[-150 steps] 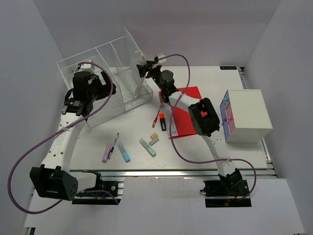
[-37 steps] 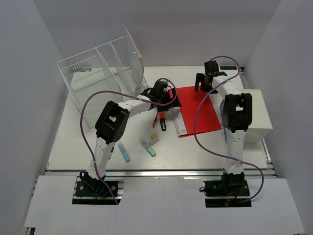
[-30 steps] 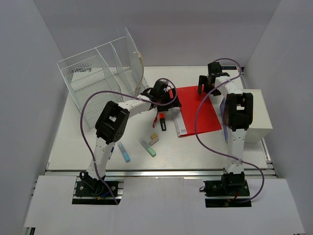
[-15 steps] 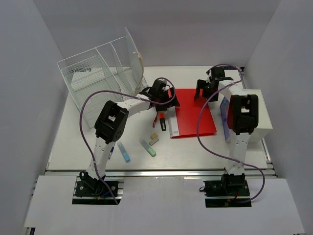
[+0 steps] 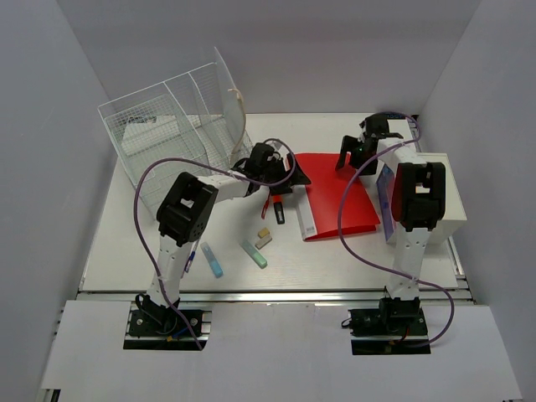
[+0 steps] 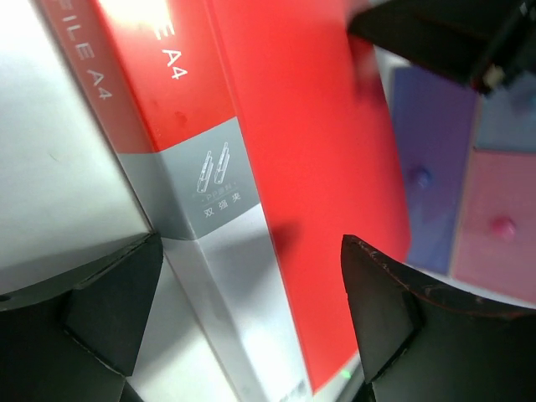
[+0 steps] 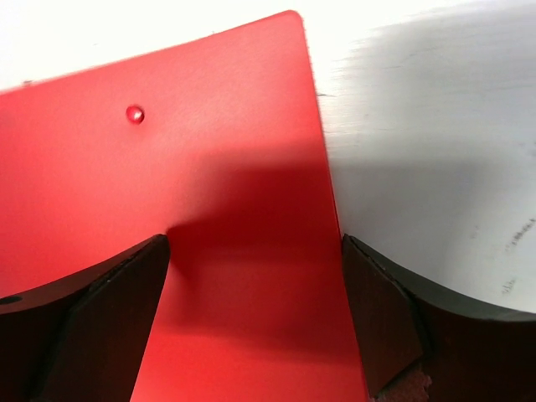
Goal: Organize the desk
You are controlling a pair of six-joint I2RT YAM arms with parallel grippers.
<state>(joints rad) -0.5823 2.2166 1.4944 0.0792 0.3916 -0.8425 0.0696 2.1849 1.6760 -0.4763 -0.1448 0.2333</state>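
1. We're looking down on the desk: the white top fills the middle of the top view, with its rail along the 6 o'clock edge, just beyond the arm bases.
2. A red folder lies flat on it at 3 o'clock of the desk's centre, and both arms reach out to it.
3. The left gripper sits at the folder's 9 o'clock edge. In its wrist view the left gripper is spread wide, and the folder's grey spine runs between the jaws. They clamp nothing.
4. The right gripper is at the folder's 1 o'clock corner. In its own camera the right gripper is also spread wide. The folder's rounded corner lies below it, with bare white desk at 3 o'clock.
5. At 10 o'clock stands the wire organizer, tilted back.
6. At the 3 o'clock edge we have the drawer box, its purple and pink fronts facing the folder.
7. Loose bits lie between 6 and 8 o'clock of centre: an orange marker just beside the folder, an eraser, a teal highlighter and a blue one.
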